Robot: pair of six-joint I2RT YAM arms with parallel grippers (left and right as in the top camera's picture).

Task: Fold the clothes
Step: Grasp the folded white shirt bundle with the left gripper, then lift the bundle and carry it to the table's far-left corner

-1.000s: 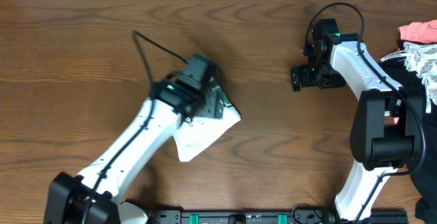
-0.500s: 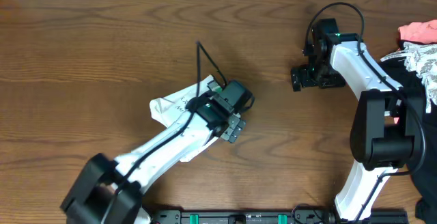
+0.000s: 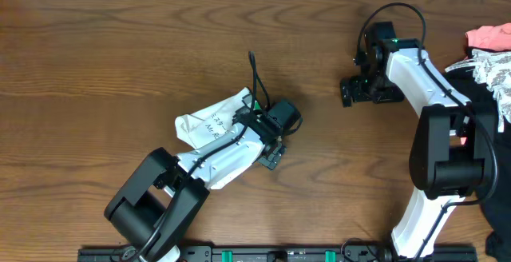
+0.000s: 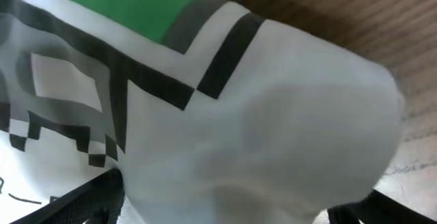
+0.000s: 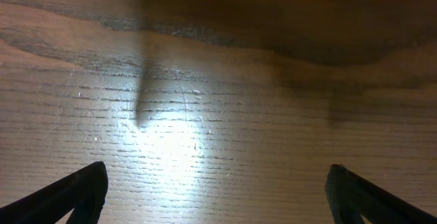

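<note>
T-shirt [image 3: 209, 126], white and crumpled into a loose bundle, lies on the wooden table [image 3: 96, 54] at about 8 o'clock from the middle of the overhead view, close in. Faint grey lettering shows on its upper fold. The left arm reaches across it from 7 o'clock, and the left gripper [image 3: 270, 152] sits at the bundle's 3 to 4 o'clock end. In the left wrist view its fingers [image 4: 82, 200] stand wide apart at the lower corners, with a rounded hump of cloth filling the space between them. A green patch [image 4: 116, 9] and black angular print lines [image 4: 157, 80] cross the cloth toward 11 o'clock. Whether the fingers touch the cloth cannot be told. Near 3 o'clock the right gripper [image 3: 349, 93] hangs over bare wood, jaws spread wide and empty, well apart from the shirt. At the right edge, between 2 and 3 o'clock, lie pink cloth [image 3: 489, 36] and white lacy cloth [image 3: 489, 69].
</note>
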